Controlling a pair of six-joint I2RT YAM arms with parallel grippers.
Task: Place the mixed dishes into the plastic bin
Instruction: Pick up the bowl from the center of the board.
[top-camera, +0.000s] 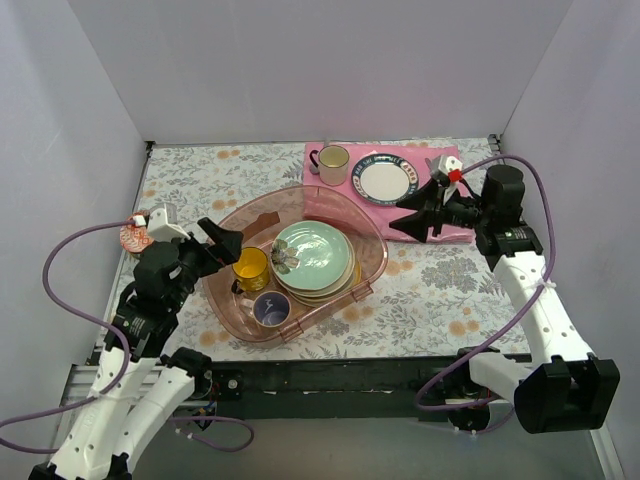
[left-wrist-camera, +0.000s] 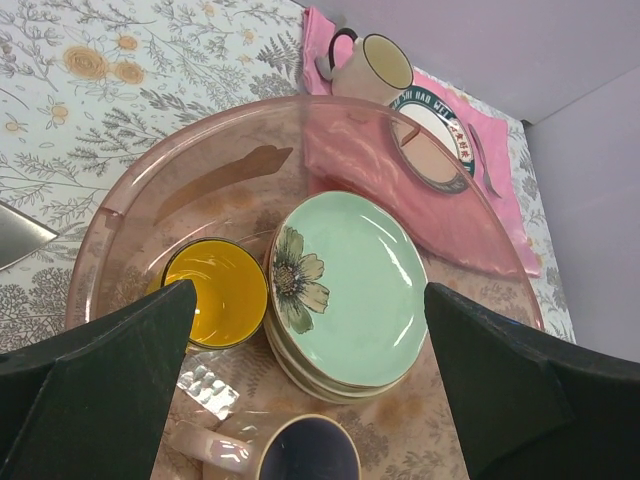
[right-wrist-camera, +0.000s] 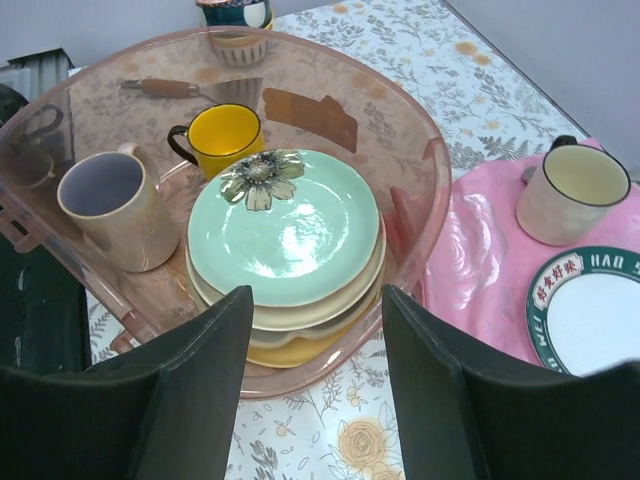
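Observation:
The translucent pink plastic bin (top-camera: 250, 208) sits mid-table. Inside it a mint-green plate (top-camera: 313, 258) tops a stack of cream plates (right-wrist-camera: 300, 318), with a yellow mug (top-camera: 251, 268) and a beige mug with dark-blue inside (top-camera: 271, 309) beside the stack. A small red-and-blue patterned bowl (top-camera: 134, 238) stands outside the bin, by the left arm. My left gripper (top-camera: 222, 240) hovers open over the bin's left rim, above the mugs and plate (left-wrist-camera: 350, 285). Beyond the bin's right rim (right-wrist-camera: 425, 140), my right gripper (top-camera: 415, 215) is open and holds nothing.
A pink cloth (top-camera: 430, 225) at the back right carries a cream mug with a dark rim (top-camera: 333, 164) and a blue-rimmed white plate (top-camera: 383, 180). White walls enclose the floral tabletop (top-camera: 440, 290).

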